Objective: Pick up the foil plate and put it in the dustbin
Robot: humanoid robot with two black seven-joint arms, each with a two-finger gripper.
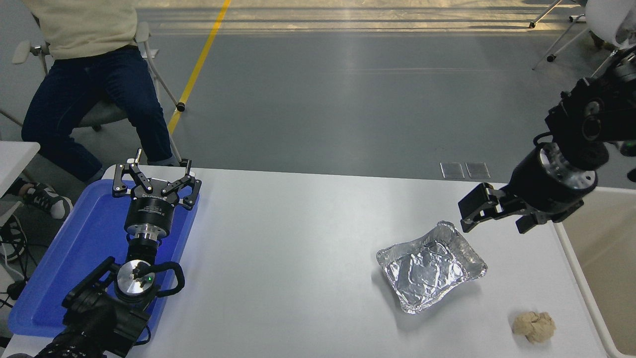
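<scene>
Foil plate (431,267) flat on the table (298,238), untouched, beside the dustbin (598,258) for a short carry; right gripper (494,219) empty, fingers spread, above its far corner; left gripper (155,186) open, parked over the blue tray (84,248).

Shiny silver foil plate (431,267), crinkled and embossed, on a white table (298,258). Blue tray (74,258) at left, beige paper ball (534,326) near right, cream dustbin (603,258) far right. Grey floor (348,99) with a yellow line (198,64).

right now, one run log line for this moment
phase: pre-grasp | right pincer: empty, above far corner of foil plate | plate: flat on table | dustbin: right of table | left pincer: parked over blue tray
</scene>
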